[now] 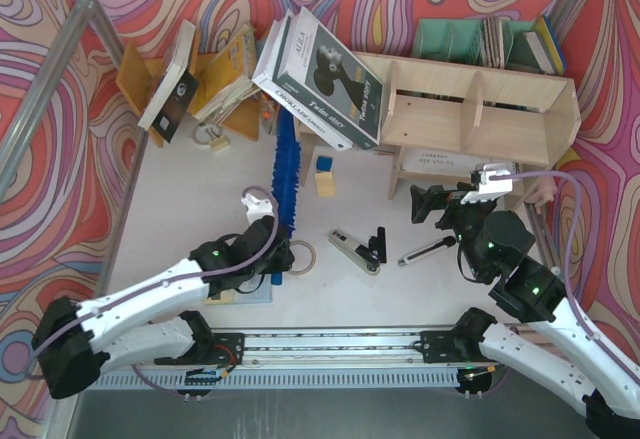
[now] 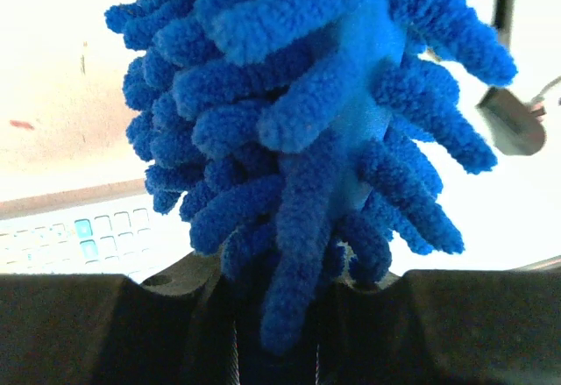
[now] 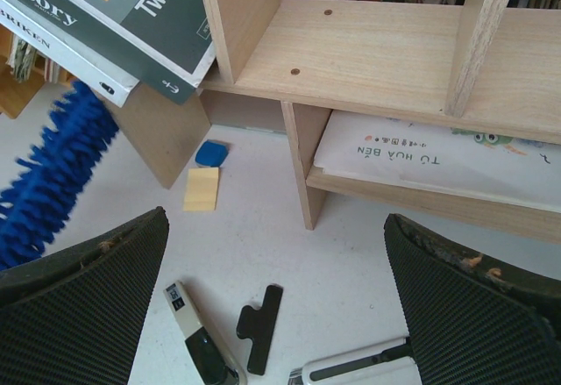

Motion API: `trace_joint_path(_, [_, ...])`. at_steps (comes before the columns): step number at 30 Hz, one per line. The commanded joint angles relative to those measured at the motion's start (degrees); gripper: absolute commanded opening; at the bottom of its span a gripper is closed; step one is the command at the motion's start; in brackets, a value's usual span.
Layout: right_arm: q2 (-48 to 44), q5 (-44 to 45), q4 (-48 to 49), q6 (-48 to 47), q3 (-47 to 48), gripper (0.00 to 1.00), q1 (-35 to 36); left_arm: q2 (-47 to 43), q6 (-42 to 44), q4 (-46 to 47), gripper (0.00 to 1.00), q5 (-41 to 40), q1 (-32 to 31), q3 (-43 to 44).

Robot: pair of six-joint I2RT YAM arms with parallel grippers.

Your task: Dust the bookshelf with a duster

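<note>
The pale plywood bookshelf [image 1: 480, 109] stands at the back right, with big books [image 1: 320, 79] leaning on its left end. The bright-blue fluffy duster [image 1: 287, 174] runs from my left gripper [image 1: 272, 251] towards those books. In the left wrist view the duster [image 2: 316, 96] fills the frame and my left gripper [image 2: 280, 288] is shut on its base. My right gripper [image 1: 430, 204] is open and empty in front of the shelf's lower tier. In the right wrist view its fingers [image 3: 79, 297] stand wide apart above the table, facing the bookshelf [image 3: 368, 52], with the duster [image 3: 53, 174] at the left.
A stapler, a black clip [image 1: 379, 245] and a utility knife [image 1: 425, 251] lie between the grippers. Small yellow [image 3: 202, 189] and blue [image 3: 211, 153] blocks sit by the shelf's leg. An orange-brown rack [image 1: 150, 79] is back left, a green file holder [image 1: 450, 39] behind the shelf.
</note>
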Motion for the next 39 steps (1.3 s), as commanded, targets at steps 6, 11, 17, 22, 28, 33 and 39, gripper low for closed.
trace_joint_path(6, [-0.4,0.1,0.4,0.6,-0.2,0.99,0.2,-13.1,6.1,-2.2,0.00,-4.7,0.1,6.2])
trace_joint_path(11, [-0.3,0.1,0.4,0.6,-0.2,0.99,0.2,-14.5,7.3,-5.0,0.00,-5.6,0.1,8.7])
trace_joint_path(17, [-0.1,0.2,0.4,0.5,-0.1,0.99,0.2,-17.3,7.6,-6.3,0.00,-8.9,0.1,9.7])
trace_joint_path(22, [-0.2,0.2,0.5,0.1,0.2,0.99,0.2,-20.8,7.9,-11.1,0.00,-16.2,0.1,12.6])
trace_joint_path(28, [-1.0,0.3,-0.4,0.7,1.9,0.99,0.2,-24.1,9.4,-16.1,0.00,-24.0,0.1,18.0])
trace_joint_path(33, [-1.9,1.0,-1.8,1.7,4.7,0.99,0.2,-24.3,11.8,-17.1,0.00,-23.5,0.1,24.4])
trace_joint_path(39, [1.4,3.8,-6.9,4.0,12.2,0.99,0.2,-22.3,12.2,-16.1,0.00,-17.5,0.1,31.5])
